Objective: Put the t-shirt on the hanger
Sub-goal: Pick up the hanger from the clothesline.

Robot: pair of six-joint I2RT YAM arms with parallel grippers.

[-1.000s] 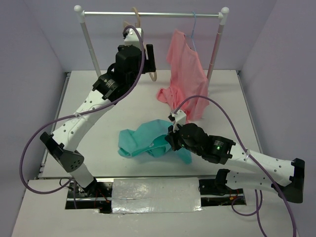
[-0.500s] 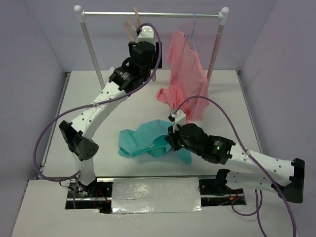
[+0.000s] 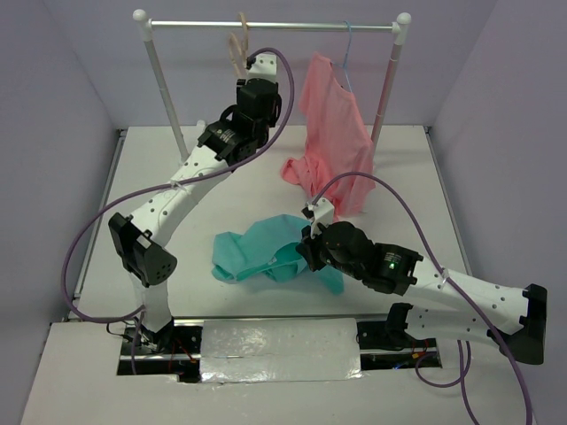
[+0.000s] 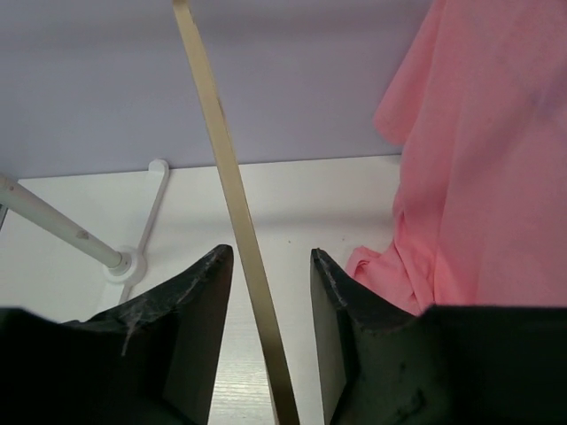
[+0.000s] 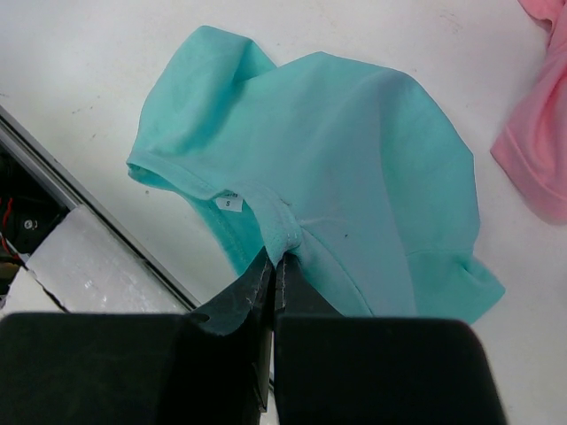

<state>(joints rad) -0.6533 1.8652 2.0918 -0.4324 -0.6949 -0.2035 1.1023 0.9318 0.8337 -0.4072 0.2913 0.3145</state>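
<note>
My left gripper (image 4: 270, 257) is up at the rail (image 3: 275, 27), at twelve o'clock in the overhead view. Its jaws stand apart, and a thin bar of the wooden hanger (image 4: 235, 195) runs between them; it seems to touch neither. The hanger hangs on the rail, with the pink shirt (image 3: 332, 124) at its three o'clock. My right gripper (image 5: 276, 262) is pinched fully closed on a fold at the neckline of the t-shirt (image 5: 354, 159). The t-shirt lies crumpled on the white table (image 3: 159, 177), toward six o'clock from the table's middle, well apart from the hanger.
</note>
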